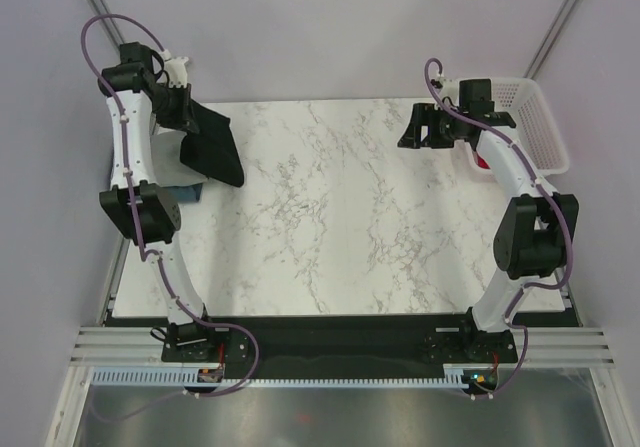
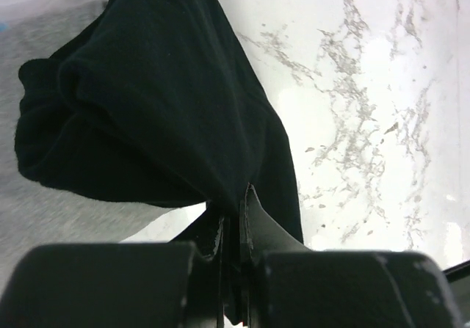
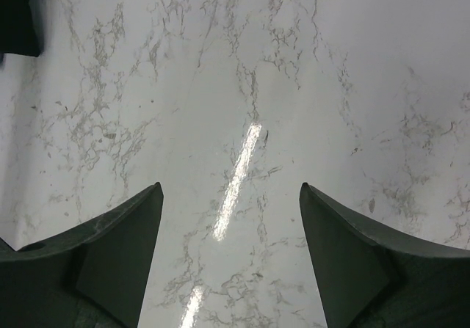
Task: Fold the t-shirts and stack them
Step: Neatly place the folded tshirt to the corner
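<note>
1. Jaws on the left arm [image 1: 128, 152] are pressed together on a fold of the black t-shirt [image 1: 212, 147]. Those on the right arm [image 1: 510, 172] stand spread wide with nothing between them and only bare marble beneath.
2. The tabletop [image 1: 330, 217] is white with grey marble veining. Both arms are bolted at its near edge, and most of its middle shows bare.
3. The black t-shirt hangs bunched from the left jaws over the far left corner of the tabletop. In the left wrist view it fans out and away from the pinch point. Whether its lower edge touches the surface I cannot tell.
4. A white lattice basket [image 1: 540, 117] sits at the far right corner, just beside the right arm's wrist and partly off the tabletop's edge.
5. A grey t-shirt [image 2: 51, 218] lies flat at the left edge, beneath and beside the hanging black one.
6. A strip of blue cloth [image 1: 188, 192] peeks out near the left arm's elbow, just below the black t-shirt.
</note>
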Robot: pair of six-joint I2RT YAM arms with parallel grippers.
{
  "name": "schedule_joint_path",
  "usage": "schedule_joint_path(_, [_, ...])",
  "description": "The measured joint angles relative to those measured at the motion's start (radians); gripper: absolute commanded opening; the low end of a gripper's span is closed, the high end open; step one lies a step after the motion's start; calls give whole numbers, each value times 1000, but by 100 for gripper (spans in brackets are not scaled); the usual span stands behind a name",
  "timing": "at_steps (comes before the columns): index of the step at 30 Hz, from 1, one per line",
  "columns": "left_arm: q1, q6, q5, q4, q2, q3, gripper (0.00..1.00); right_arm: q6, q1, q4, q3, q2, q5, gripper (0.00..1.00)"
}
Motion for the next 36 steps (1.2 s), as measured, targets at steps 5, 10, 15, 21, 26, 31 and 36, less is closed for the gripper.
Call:
schedule_joint_path(5, [37, 34, -59, -2, -26, 34, 2, 3, -13, 0, -19, -14, -5, 84])
schedule_joint_path(10, [47, 74, -126, -3, -82, 39, 2, 10, -25, 0, -40, -19, -18, 83])
schedule_joint_path(15, [45, 115, -189, -4, -129, 47, 2, 19, -30, 1, -45, -20, -29, 83])
schedule_joint_path(21, [45, 153, -278, -3, -137, 47, 2, 34, -30, 6, -45, -20, -48, 83])
schedule_joint_path(26, [45, 161, -364, -3, -129, 23, 2, 42, -30, 16, -69, -21, -55, 83])
schedule_joint_path(31, [45, 159, -458, 44, -89, -38, 2, 49, -34, 17, -87, -22, -64, 83])
schedule_joint_path(36, [47, 159, -549, 117, -12, -57, 2, 53, -63, 19, -103, -33, -69, 83])
